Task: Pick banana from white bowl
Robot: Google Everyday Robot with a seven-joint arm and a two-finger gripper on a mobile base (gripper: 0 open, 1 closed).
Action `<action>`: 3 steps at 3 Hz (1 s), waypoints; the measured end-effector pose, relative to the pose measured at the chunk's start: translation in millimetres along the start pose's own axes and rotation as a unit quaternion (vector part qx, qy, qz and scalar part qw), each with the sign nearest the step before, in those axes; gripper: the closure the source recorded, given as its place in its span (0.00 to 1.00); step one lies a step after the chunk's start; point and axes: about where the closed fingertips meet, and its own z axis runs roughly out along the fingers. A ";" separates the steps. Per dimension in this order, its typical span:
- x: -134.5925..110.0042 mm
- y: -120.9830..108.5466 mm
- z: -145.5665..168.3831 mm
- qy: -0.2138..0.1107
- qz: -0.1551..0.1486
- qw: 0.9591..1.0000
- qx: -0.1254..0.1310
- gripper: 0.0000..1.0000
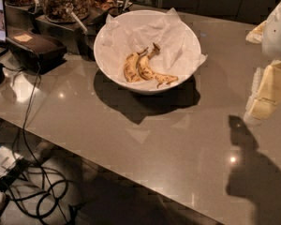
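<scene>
While the gripper (268,92) hangs right, 2 bananas (145,71) lie well left.

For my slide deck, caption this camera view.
Two spotted bananas lie in a paper-lined white bowl on a counter; the robot's hand hangs at picture right.

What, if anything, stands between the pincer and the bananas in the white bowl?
Nothing visible on the counter does. The pincer hangs at the view's right edge, apart from the white bowl; only the bowl's wall and its paper lining surround the bananas, which lie open from above.
</scene>
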 end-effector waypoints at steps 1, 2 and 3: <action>-7.2 -14.5 11.5 0.030 0.042 0.999 -0.003 0.00; -28.5 -21.4 21.4 0.054 0.064 0.996 -0.012 0.00; -31.7 -23.5 20.3 0.047 0.066 0.997 -0.005 0.00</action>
